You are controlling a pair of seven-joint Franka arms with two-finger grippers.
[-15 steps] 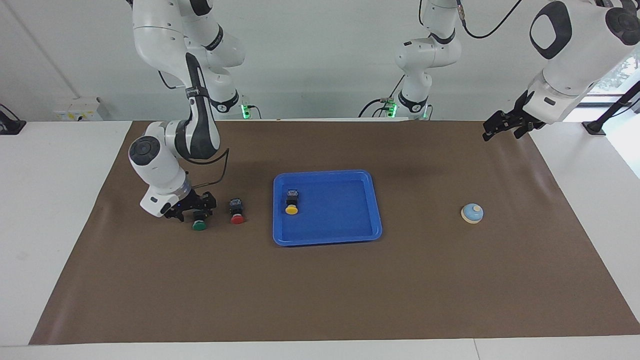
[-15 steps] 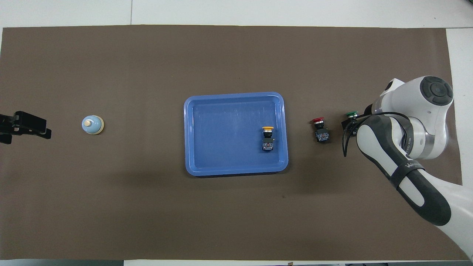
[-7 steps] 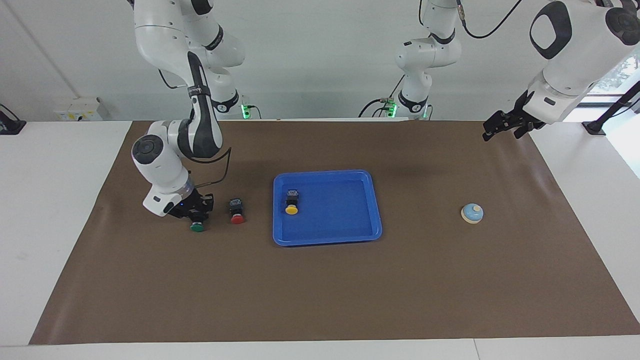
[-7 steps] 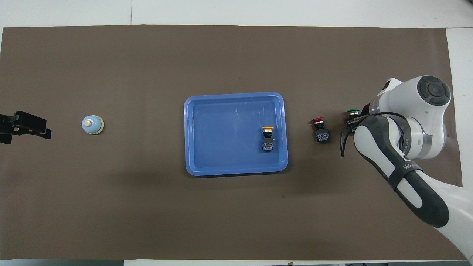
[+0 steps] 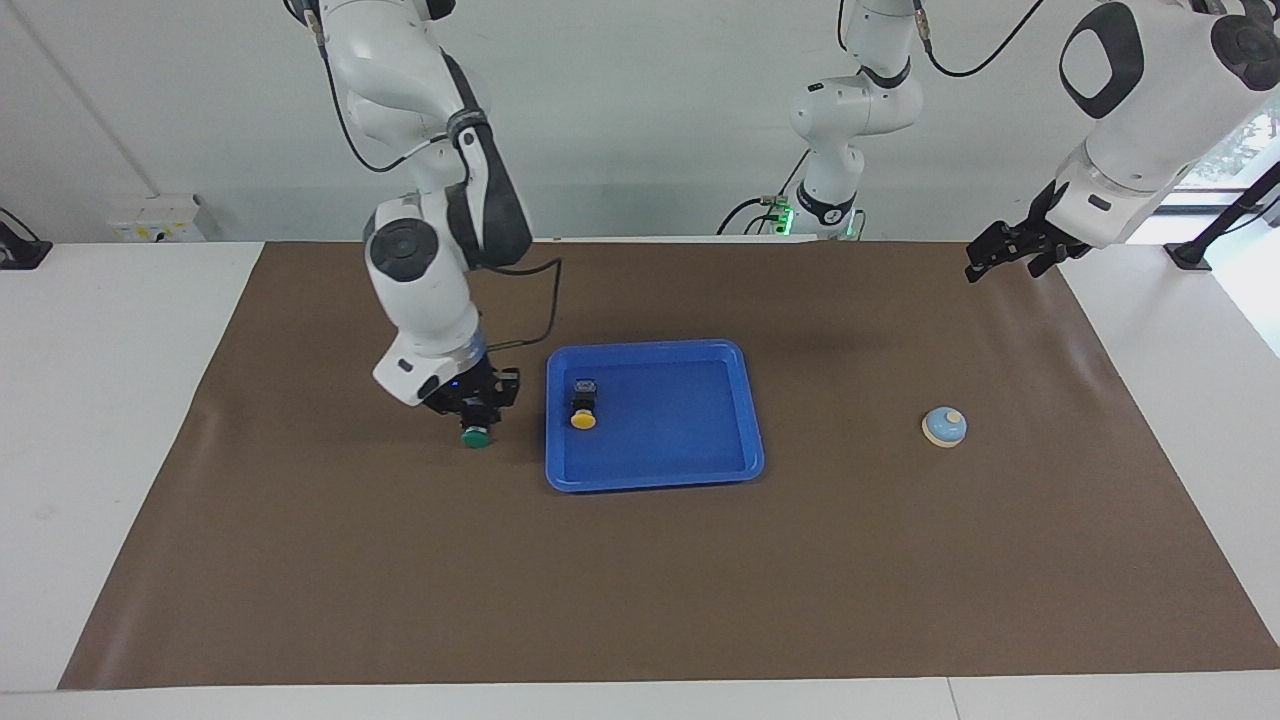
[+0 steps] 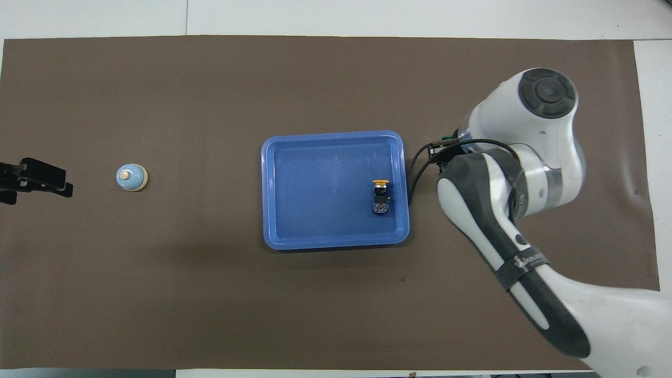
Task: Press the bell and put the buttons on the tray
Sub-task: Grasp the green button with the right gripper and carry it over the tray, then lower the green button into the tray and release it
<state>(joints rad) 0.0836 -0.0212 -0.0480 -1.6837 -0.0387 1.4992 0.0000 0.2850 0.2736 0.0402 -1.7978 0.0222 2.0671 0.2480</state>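
The right gripper, pinching the green button beside the tray, should clear its rim and the probably hidden red button, while the spread left gripper waits.

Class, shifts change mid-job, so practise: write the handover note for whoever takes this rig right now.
Right gripper shut on green button, over the mat beside the tray.
Left gripper open, waiting over the mat's edge.
Yellow button lies in the tray; red button not visible; bell on the mat, toward the left arm's end.
Done: yellow. Left: green, red; bell press cannot be judged.
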